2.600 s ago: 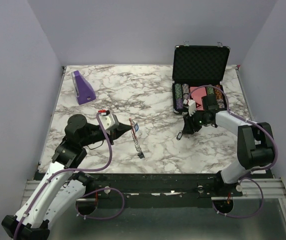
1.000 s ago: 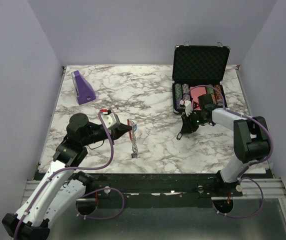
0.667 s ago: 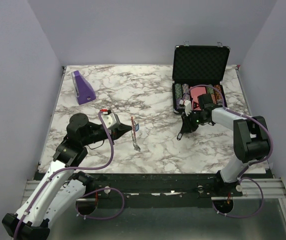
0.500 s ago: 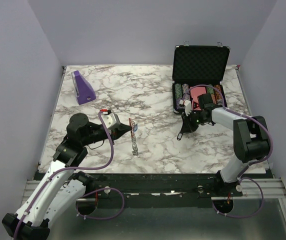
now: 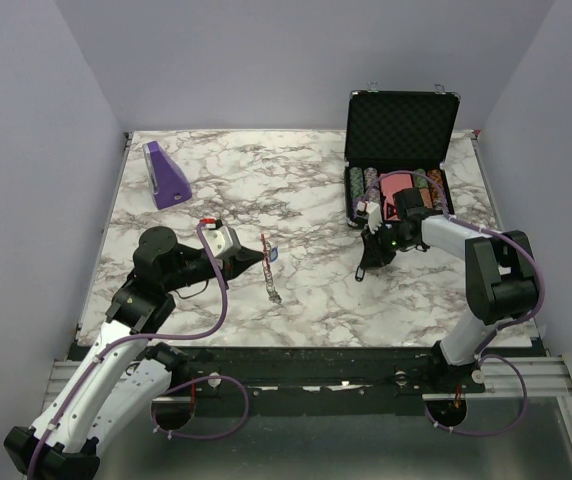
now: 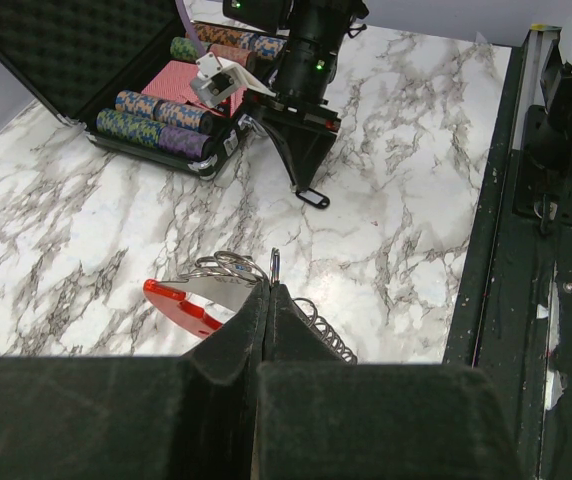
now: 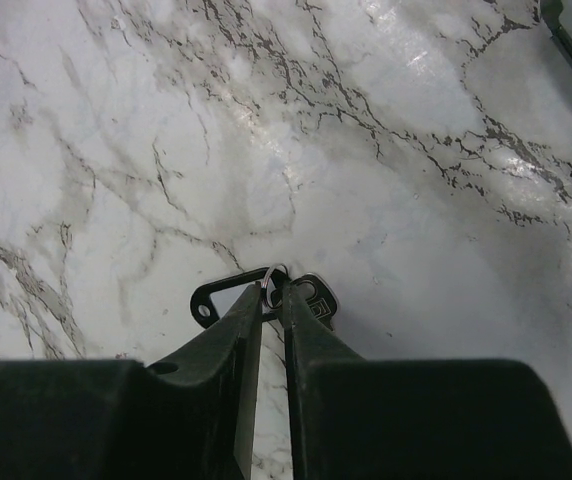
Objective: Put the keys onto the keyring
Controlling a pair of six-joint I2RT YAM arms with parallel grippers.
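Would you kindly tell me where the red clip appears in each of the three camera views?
Top external: the red clip is left of centre, at the tip of the left pincer.
Left wrist: the red clip is low and left of centre, just beside the closed fingers.
Right wrist: not in it.
Shared landmark: the black case, upper right from above and upper left in the left wrist view.
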